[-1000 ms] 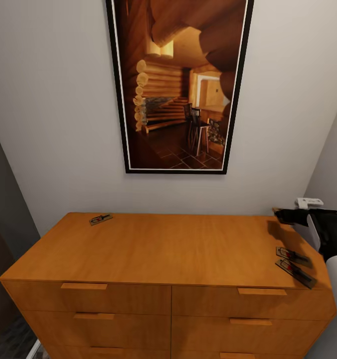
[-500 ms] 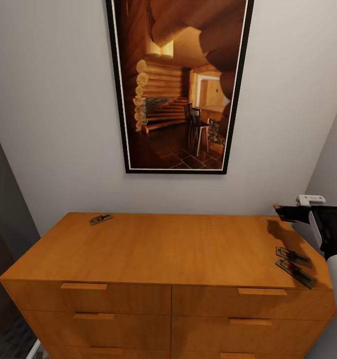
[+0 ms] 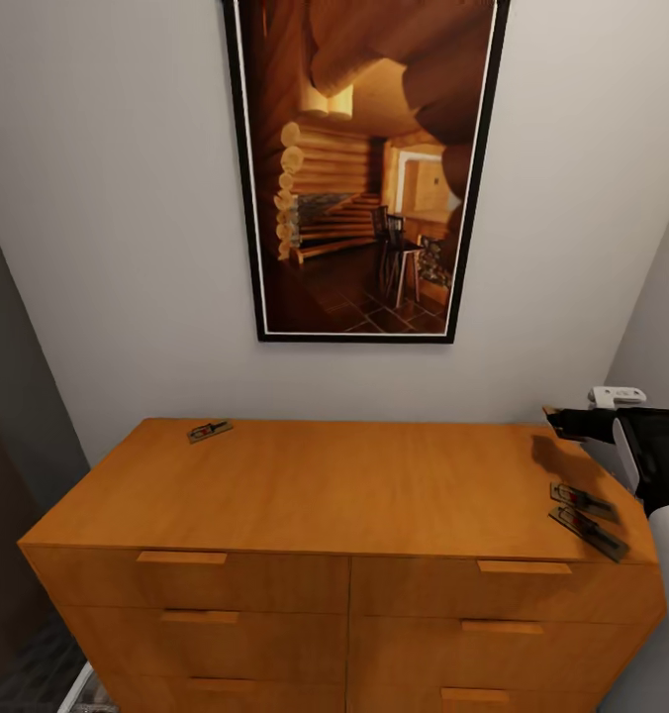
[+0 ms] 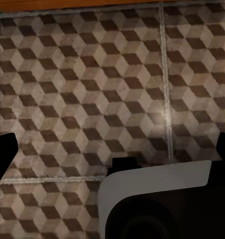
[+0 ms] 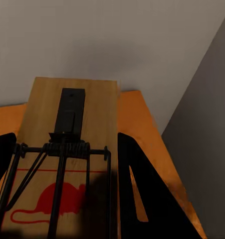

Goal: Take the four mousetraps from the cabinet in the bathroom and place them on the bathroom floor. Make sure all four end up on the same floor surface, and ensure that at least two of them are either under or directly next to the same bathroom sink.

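Right claw [image 3: 564,424]: at cabinet's [image 3: 334,495] 3 o'clock edge, pinching one mousetrap [image 5: 67,164] between its fingers [image 5: 142,189]. Left claw [image 4: 114,149]: fingers spread, over patterned bathroom floor [image 4: 92,89]. Cabinet surface, left to right: single trap [image 3: 209,431] at 10 o'clock; paired traps [image 3: 584,517] at 4 o'clock. Framed picture [image 3: 369,168] on wall above.

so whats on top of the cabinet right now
Three mousetraps lie on the cabinet: one at the back left corner, two side by side at the right edge. Its drawers are shut, contents hidden.
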